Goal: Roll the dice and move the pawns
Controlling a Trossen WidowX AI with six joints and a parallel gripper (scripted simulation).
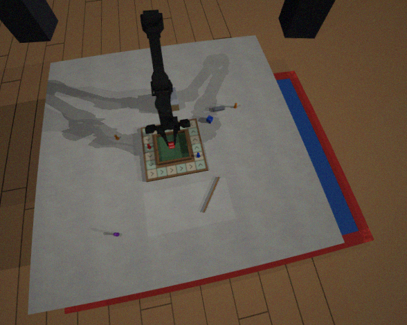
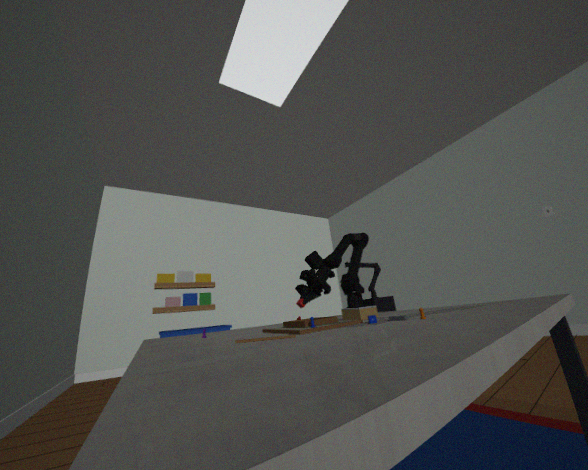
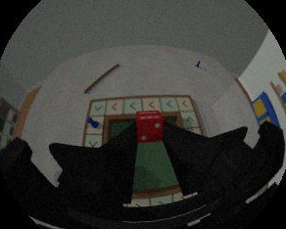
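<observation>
Top view shows our claw [image 1: 170, 142] [image 2: 301, 300] [image 3: 149, 125] clamped on the red die [image 1: 171, 144] [image 2: 300, 303] [image 3: 150, 126], which we hold above the green-floored tray [image 1: 157, 151] [image 3: 106, 132]; the blue die [image 1: 210, 119] [image 2: 372, 319] lies outside the board [image 1: 171, 170] [image 2: 282, 331] [image 3: 142, 98], on the table [image 1: 266, 196] [image 2: 284, 394] [image 3: 152, 73], near its corner; we see the red pawn [image 1: 149, 146] [image 2: 299, 318] and the blue pawn [image 1: 198, 155] [image 2: 312, 322] [image 3: 92, 122] on opposite sides of the track, though in the dim exterior view the red one is mostly hidden, as far as we can judge
</observation>
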